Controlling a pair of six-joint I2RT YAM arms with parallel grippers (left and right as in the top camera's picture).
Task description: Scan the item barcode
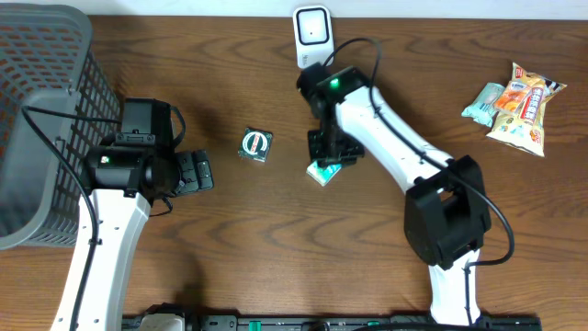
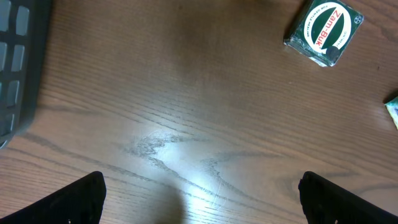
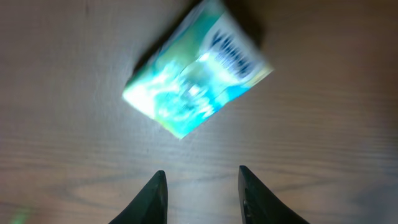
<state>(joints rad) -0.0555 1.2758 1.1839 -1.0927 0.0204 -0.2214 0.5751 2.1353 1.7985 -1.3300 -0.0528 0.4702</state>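
While the right arm (image 1: 395,147) stretches from the near edge to mid-table, the right gripper (image 3: 202,198) hangs above the wood with its fingers (image 3: 155,196) parted a moderate way and nothing between them. Just beyond the fingertips a teal packet (image 3: 196,74) lies flat on the table (image 1: 230,55). It is skewed to the grain, blurred in the wrist view, and apart from both fingers. From overhead it shows as a corner jutting out beneath the gripper.

A white scanner (image 1: 312,32) stands at the far edge, close behind the arm's wrist. A green tin (image 1: 255,145) rests to the left of the packet, with a strip of bare wood between them.

The left gripper (image 2: 202,186) points toward the tin from farther left. Its jaws are spread fully and grasp nothing, and unbroken tabletop lies ahead of them. A grey basket (image 1: 46,110) fills the left edge, its wall just beside the left arm. Two snack bags (image 1: 524,106) lie near the right edge, well apart from both grippers.
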